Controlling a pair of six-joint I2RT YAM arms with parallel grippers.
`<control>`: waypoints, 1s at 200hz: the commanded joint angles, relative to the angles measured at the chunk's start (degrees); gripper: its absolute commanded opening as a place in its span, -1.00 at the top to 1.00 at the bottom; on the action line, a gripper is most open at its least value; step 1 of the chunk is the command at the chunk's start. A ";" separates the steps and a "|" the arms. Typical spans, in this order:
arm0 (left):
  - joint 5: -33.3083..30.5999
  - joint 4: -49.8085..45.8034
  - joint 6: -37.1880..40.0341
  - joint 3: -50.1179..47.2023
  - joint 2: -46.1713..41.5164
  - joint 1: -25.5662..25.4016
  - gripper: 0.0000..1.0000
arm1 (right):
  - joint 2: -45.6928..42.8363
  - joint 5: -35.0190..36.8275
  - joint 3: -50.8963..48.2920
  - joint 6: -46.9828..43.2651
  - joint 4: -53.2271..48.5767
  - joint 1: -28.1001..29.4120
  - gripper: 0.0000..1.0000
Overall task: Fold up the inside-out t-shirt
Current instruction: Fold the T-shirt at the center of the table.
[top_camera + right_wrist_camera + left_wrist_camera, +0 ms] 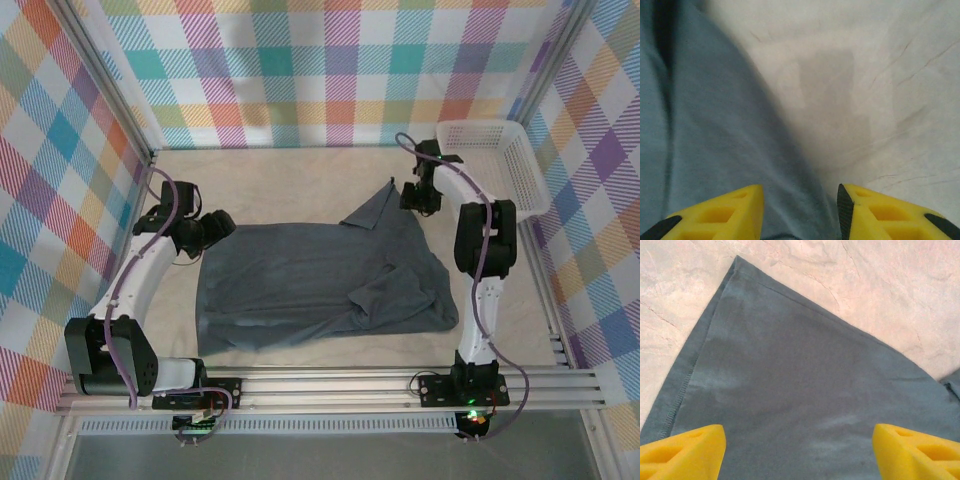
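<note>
- Table (300, 165): one, with a pale cloth-covered top and checked walls around it.
- Inside-out t-shirt (290, 280): one, slate blue-grey, in the middle of the table. It is mostly flat. The near-right part is rumpled, with a fold lying over it. One flap points to the far right, toward the right gripper.
- White mesh basket (500, 165): one, in the far right corner, apart from the shirt.
- Arms: two. The left arm (135, 275) reaches to the shirt's far-left corner. The right arm (485, 250) reaches to its far-right flap.
- Left gripper (798, 437): one, over the hemmed far-left corner. Its fingers are wide apart and it holds nothing.
- Right gripper (801, 200): one, at the shirt's right edge. Its fingers are partway apart with blurred cloth lying in the gap. It does not look pinched.
- Risk, likely: the right fingers close on just the thin edge or on bare table, so the flap slips out when lifted.
- Risk: the left gripper comes down beside the corner or takes too little cloth, so the fold is pulled skewed.
- Risk: the near-right rumple gets folded in and leaves a lumpy result, since nothing has flattened it.
</note>
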 commanded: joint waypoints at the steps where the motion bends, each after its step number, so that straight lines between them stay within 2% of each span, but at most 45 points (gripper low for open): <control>1: -0.70 -2.08 1.71 1.68 0.96 -0.07 -0.56 | 1.26 -2.89 2.05 -1.51 -3.92 0.78 0.17; 10: -0.79 -2.30 1.64 2.07 1.69 0.02 -0.56 | 2.12 -2.66 2.28 -1.39 -3.81 0.78 0.36; 23: -1.21 -3.07 2.12 3.40 3.23 0.28 -0.56 | 2.47 -2.45 3.01 -1.97 -3.82 0.78 0.82; 32: -2.24 -3.94 2.87 4.79 4.93 0.53 -0.53 | 1.96 -1.80 3.35 -2.42 -3.66 0.78 1.00; 103: -11.56 -8.15 6.28 23.35 31.88 4.49 -0.46 | -5.68 -4.42 0.22 -3.54 -3.06 0.78 1.00; 127: -11.56 -10.47 8.45 30.79 39.19 4.59 -0.44 | -6.24 -4.74 -1.77 -3.26 -2.94 0.78 1.00; 168: -10.43 -12.37 9.97 36.77 45.92 4.59 -0.31 | -6.63 -5.44 -3.67 -2.73 -1.97 0.78 1.00; 200: -11.06 -14.92 10.60 40.44 49.41 4.68 -0.07 | -6.17 -6.06 -2.97 -2.57 -2.15 0.78 1.00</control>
